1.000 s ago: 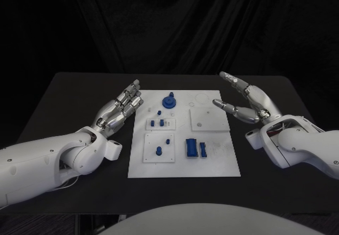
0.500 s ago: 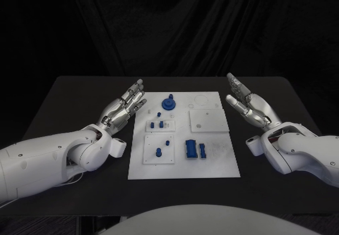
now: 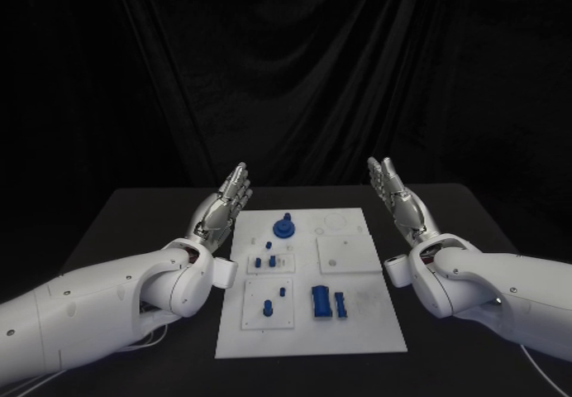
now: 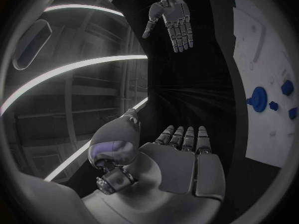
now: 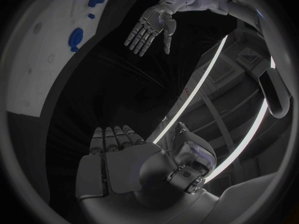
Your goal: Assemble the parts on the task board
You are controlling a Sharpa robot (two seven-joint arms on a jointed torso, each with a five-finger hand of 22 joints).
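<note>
Both hands were raised with fingers straight, holding nothing: left hand [image 3: 224, 204] at 10 o'clock of the task board [image 3: 312, 331], right hand [image 3: 398, 201] at 2 o'clock. The blue parts [image 3: 326, 300] sat on the board, mid-table [image 3: 143, 223].

A black curtain [image 3: 286, 91] hangs in vertical folds behind a black table [image 3: 155, 211], which stands against darkness on every side. Overhead, seen from the wrist views, long pale light strips [image 4: 87, 67] curve across what appears to be a ceiling of dark beams and panels [image 5: 249, 84].
</note>
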